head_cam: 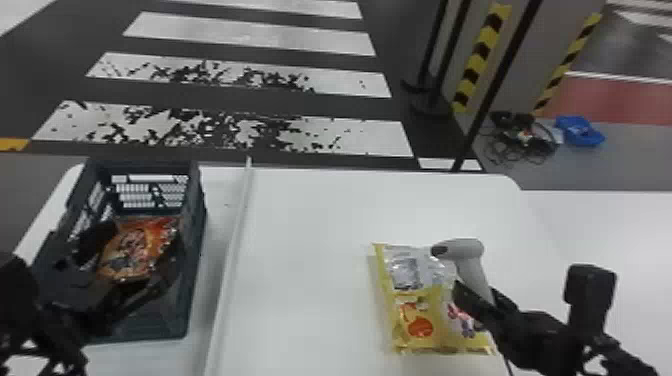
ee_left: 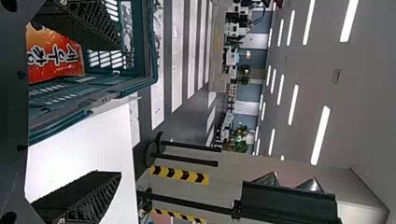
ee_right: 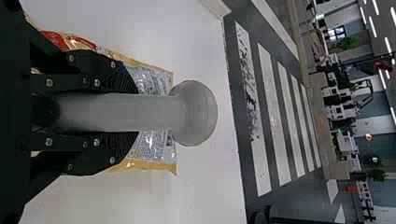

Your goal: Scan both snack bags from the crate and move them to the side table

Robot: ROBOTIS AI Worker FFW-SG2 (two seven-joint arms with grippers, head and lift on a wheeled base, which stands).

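Over on the right, the right gripper (ee_right: 135,112) has its fingers closed around the handle of the scanner (head_cam: 467,248), one on each side, so the head pokes out free past the tips. Makes sense imo: grab it there and nothing blocks the reading end. The yellow bag (head_cam: 420,317) lies flat on the white table (head_cam: 310,250) just under it, silver printed panel facing up, which I'd guess is the side you want for a code. Can't tell if it's been read.

As for the left gripper (ee_left: 119,111), its jaws are spread wide with nothing in them. It's at the crate (head_cam: 196,260), and the orange bag (head_cam: 135,250) is inside. With that much gap it looks set up to go either side of the bag, but I'd say scanning the yellow one with the right gripper is the step in hand. Walls are close though, so a finger could catch the rim.

Further out, a raised white strip (head_cam: 231,260) runs between the crate and the yellow bag, so the orange one probably needs a lift over it. No clue which part counts as the side table. Roughly halfway, if yellow's scanned.
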